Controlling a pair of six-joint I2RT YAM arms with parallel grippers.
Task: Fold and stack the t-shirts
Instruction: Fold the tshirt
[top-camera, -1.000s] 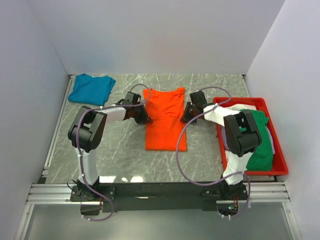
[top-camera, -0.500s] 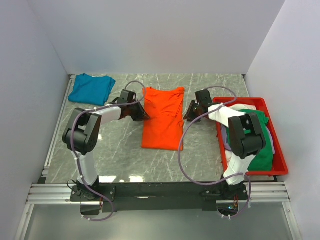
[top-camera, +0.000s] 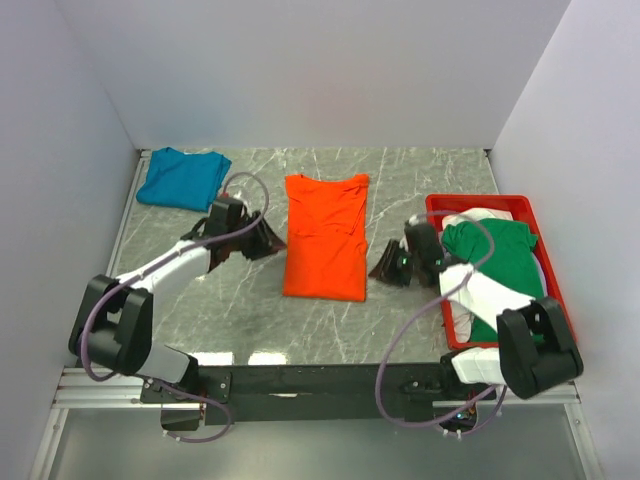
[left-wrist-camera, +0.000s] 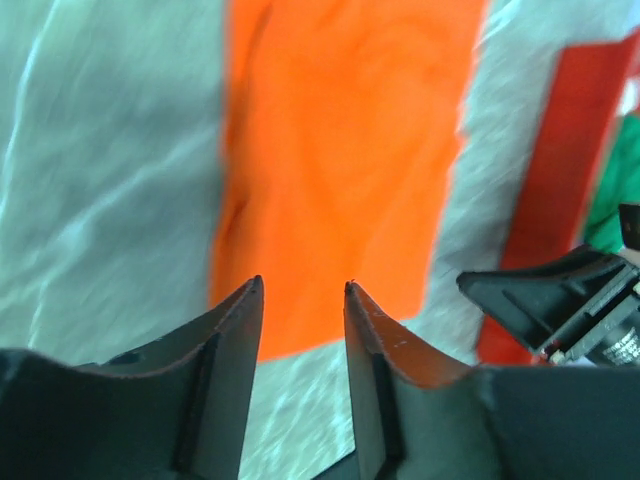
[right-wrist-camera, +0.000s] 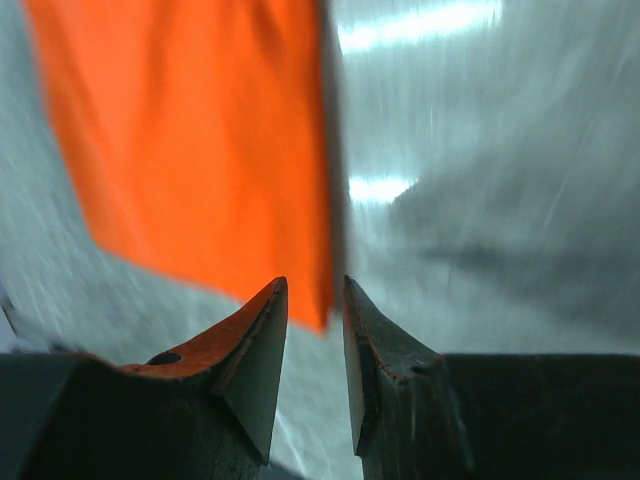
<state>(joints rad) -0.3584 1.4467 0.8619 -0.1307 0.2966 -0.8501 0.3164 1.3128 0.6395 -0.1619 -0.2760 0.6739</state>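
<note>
The orange t-shirt (top-camera: 325, 240) lies folded into a long rectangle at mid-tabletop (top-camera: 230, 300), between the two grippers. The left gripper (top-camera: 266, 243) is just beside its left edge, and the right gripper (top-camera: 386, 267) is just beside its near right corner. Both have their fingers parted and hold nothing.

The teal t-shirt (top-camera: 181, 179) lies at the far left. The green t-shirt (top-camera: 500, 250) lies in the red tray (top-camera: 478, 199) at right, covering most of the white t-shirt (top-camera: 468, 215). The right arm hides the tray's near part. Both wrist views are blurred.

Count: at least five t-shirts, one tray.
</note>
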